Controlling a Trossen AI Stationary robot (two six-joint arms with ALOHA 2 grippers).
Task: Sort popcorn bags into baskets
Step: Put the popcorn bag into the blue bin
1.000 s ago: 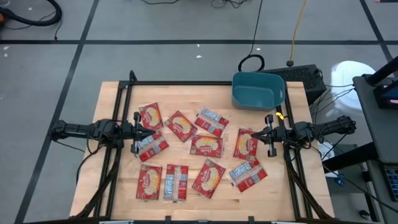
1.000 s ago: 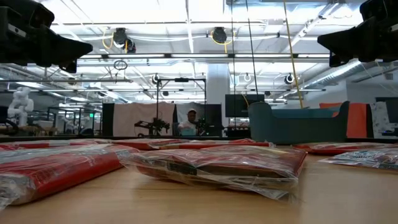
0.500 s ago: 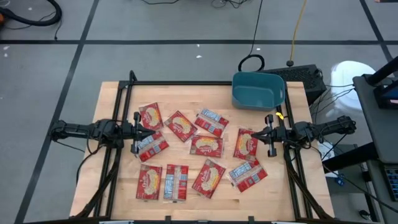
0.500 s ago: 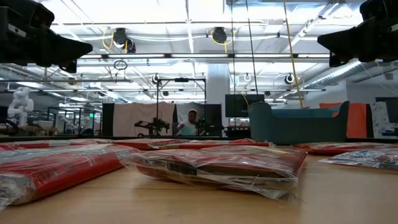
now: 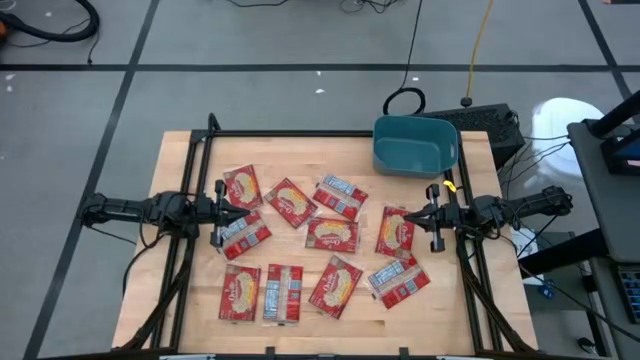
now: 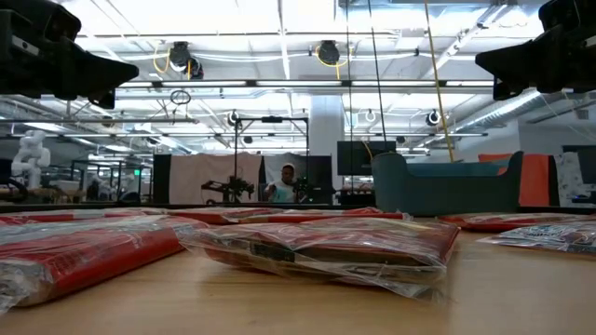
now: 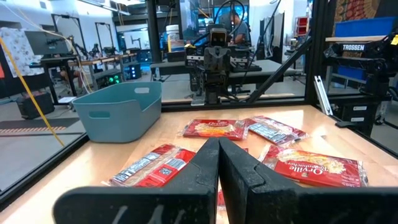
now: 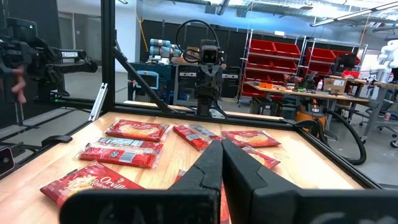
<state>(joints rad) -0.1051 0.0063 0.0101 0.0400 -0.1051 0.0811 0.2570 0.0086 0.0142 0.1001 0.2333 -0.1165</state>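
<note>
The teal bin [image 5: 415, 146] sits empty just beyond the clenched right gripper [image 5: 415, 219], while ten popcorn bags [image 5: 331, 234] lie on the table between it and the clenched, empty-handed left gripper [image 5: 238, 212]

You've got ten popcorn bags [image 5: 333, 234] on the table [image 5: 180, 160], all loose, none in the bin. Count by rows from the high view: three across the far row, three in the middle row, four in the near row. One teal basket [image 5: 414, 146] at the far right corner, with no bag inside it. Two arms in view, one per side: left gripper [image 5: 243, 211] and right gripper [image 5: 408, 217]. One person [image 6: 288, 182] visible past the table in the low view.
</note>
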